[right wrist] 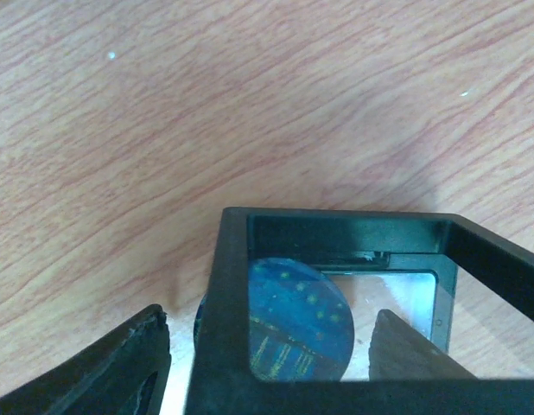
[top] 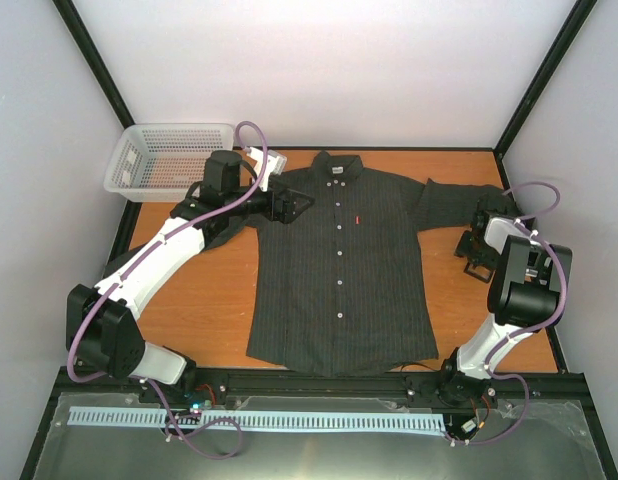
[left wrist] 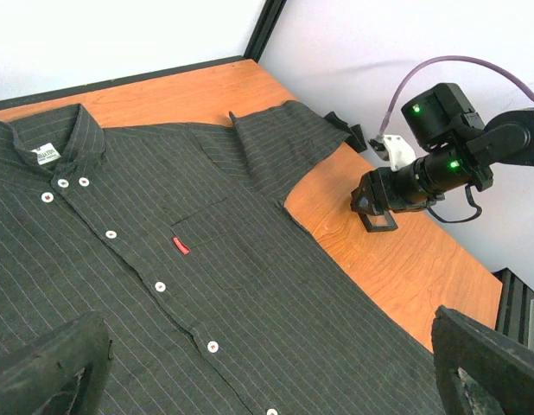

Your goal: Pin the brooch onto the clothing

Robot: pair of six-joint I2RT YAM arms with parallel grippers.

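Observation:
The dark pinstriped shirt [top: 339, 260] lies flat and face up mid-table, white buttons down its front and a red tag [left wrist: 181, 246] on the chest. My left gripper [top: 289, 205] hovers open and empty over the shirt's shoulder; its fingers [left wrist: 51, 363] frame the shirt front. My right gripper [top: 477, 250] is down at the table right of the shirt, open. Its fingers [right wrist: 137, 363] straddle the left bar of a black square frame [right wrist: 219, 303] and a round blue brooch [right wrist: 297, 320] with yellow dots. The left finger stands just clear of the frame.
A white mesh basket [top: 169, 155] stands at the back left corner. The shirt's sleeve [top: 454, 195] reaches toward the right gripper. Bare wooden table [top: 189, 300] lies on both sides of the shirt. Black enclosure posts and white walls ring the table.

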